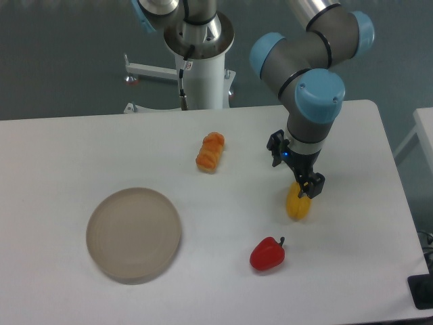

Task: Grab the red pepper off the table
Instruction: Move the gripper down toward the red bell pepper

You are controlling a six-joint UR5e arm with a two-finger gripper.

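So the gripper (306,187) is hanging right over the yellow pepper (297,205), not the red pepper (268,254), and that's my main worry. The fingers point down and overlap the top of the yellow one from this angle, and I honestly can't tell whether they're spread or pressed together, or even touching it. If it comes down here, it grabs the wrong veg. Simple as that.

The red pepper sits on the table (61,156) toward the front edge, a bit left of and nearer to the camera than the yellow one, close to it but not touching. Getting there means a short sideways move, and a low swing could knock the yellow pepper into the red one.

Second risk is the pepper itself: glossy, lumpy, rounded, with a short dark stem sticking up on the right. My guess is smooth fingers on a shiny curved body could squeeze it out sideways unless they close across the widest part.

Other stuff: an orange ridged croissant-like piece (210,152) further back, and a round matte beige-grey plate (133,235) off to the left. The tabletop is plain flat white.
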